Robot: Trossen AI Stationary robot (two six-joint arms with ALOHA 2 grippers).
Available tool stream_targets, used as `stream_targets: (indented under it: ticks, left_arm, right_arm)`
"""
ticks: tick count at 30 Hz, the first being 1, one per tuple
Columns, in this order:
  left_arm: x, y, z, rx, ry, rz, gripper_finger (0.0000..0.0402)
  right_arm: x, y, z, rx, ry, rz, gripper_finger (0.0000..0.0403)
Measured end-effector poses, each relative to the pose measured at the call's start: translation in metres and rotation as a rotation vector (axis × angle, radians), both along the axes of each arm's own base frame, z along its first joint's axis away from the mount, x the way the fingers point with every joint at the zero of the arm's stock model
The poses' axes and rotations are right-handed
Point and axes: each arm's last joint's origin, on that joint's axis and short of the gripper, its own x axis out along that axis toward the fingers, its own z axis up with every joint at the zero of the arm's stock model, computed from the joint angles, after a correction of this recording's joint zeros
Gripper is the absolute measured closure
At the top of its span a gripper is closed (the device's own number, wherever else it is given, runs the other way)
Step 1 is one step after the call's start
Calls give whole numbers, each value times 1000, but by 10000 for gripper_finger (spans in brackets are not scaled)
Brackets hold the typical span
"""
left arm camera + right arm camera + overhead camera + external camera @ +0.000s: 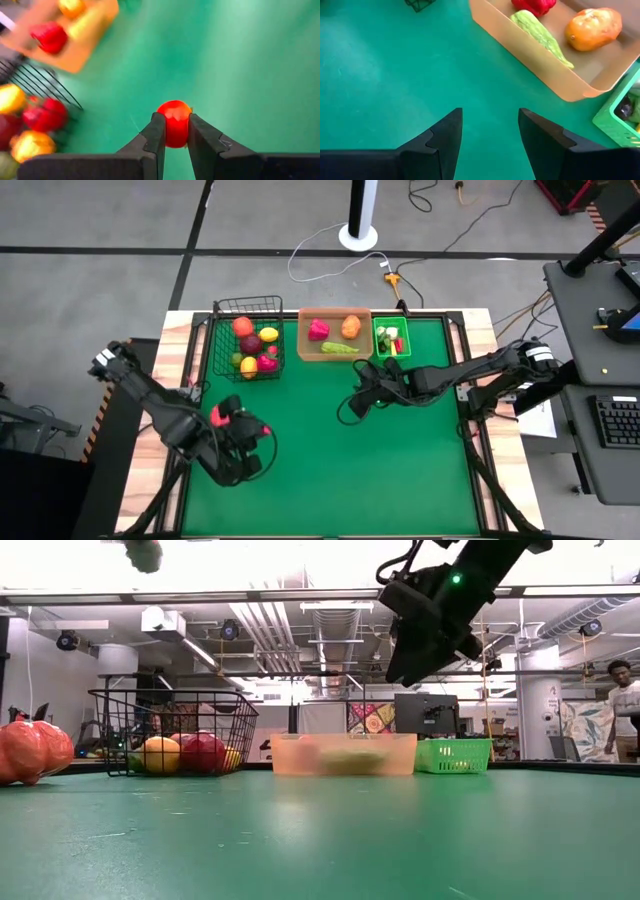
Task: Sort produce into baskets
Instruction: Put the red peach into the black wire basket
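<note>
Between the fingers of the left gripper (171, 131) sits a round red piece (173, 122), glossy, with a paler orange-red sheen on its upper face; both dark fingers press its sides, so the grip is closed on it. Seen from above, that gripper (243, 427) is over the green mat (400, 480), on the near-left part of the table.

Ahead of it and off to one side stands the black wire basket (248, 340), holding red, orange, yellow, dark purple and green round pieces. Just beside the basket lies the tan tray (335, 355) with a pink-red piece (318, 330), an orange lumpy piece (351, 326) and a long pale green cucumber (339, 348). Touching the tray's far end is the small green bin (392, 341), with small green, white and red bits inside, too small to name.

Right gripper (487, 132): fingers apart, nothing between them, hanging over bare mat. The tray's corner and the green bin lie just ahead of it.
</note>
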Motion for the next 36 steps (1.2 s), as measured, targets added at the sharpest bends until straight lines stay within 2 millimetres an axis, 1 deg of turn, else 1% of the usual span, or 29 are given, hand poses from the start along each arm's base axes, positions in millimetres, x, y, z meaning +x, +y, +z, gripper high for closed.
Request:
stream_targets:
  ticks: [5,8,12,16,19,21,24,26,28,32,36]
  left_arm:
    - [1,19,16,78,-61,-15,354]
    - [1,35,24,96,-78,-2,354]
    - [3,60,32,116,-63,34,354]
    - [8,93,36,108,-9,62,354]
    - [13,121,35,125,59,71,354]
    - [15,144,34,119,105,85,354]
    - [17,180,29,124,177,125,354]
    - [15,205,24,117,222,155,354]
    - [11,230,18,69,243,175,354]
    - [-3,277,-6,-69,225,197,354]
    - [-18,313,-31,-149,219,287,354]
  right_arm:
    - [0,4,0,1,-4,14,218]
    - [0,7,0,10,-6,22,218]
    - [0,10,-1,116,-10,57,218]
    - [0,15,-2,197,-9,97,218]
    - [0,20,-2,197,-3,124,218]
    - [0,23,-2,195,-1,134,218]
    - [-1,24,-2,188,4,149,218]
    - [-1,24,-2,187,5,151,218]
    - [-1,25,-2,186,5,152,218]
    - [-1,24,-2,174,3,144,218]
    - [-1,24,-2,165,2,137,218]
